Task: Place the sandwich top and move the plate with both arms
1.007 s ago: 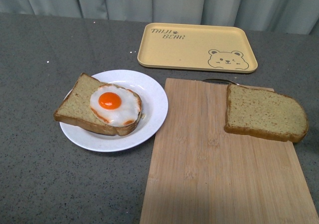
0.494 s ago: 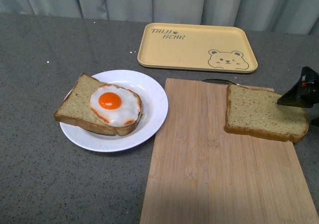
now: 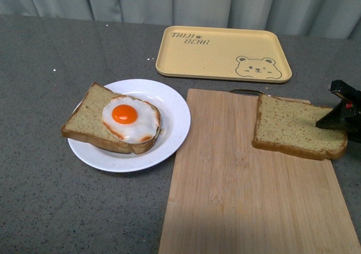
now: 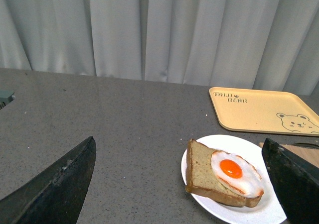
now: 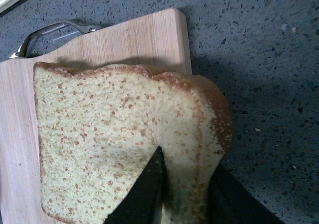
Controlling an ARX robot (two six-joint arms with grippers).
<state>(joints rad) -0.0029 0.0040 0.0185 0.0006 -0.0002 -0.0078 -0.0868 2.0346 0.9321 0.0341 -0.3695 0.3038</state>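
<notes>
While the right gripper (image 5: 184, 169) pinches the rounded edge of the sandwich top (image 3: 293, 127), which lies on the cutting board (image 3: 242, 186) well apart from the plate (image 3: 175, 113), so shallow a bite may let the slice droop, tear or slip during lifting.

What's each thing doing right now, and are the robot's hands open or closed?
sandwich top: lying on the cutting board, rounded edge pinched
right hand: shut on the sandwich top
left hand: open, holding nothing
plate: on the table, carrying the egg slice
egg slice: uncovered
tray: flat on the table
</notes>
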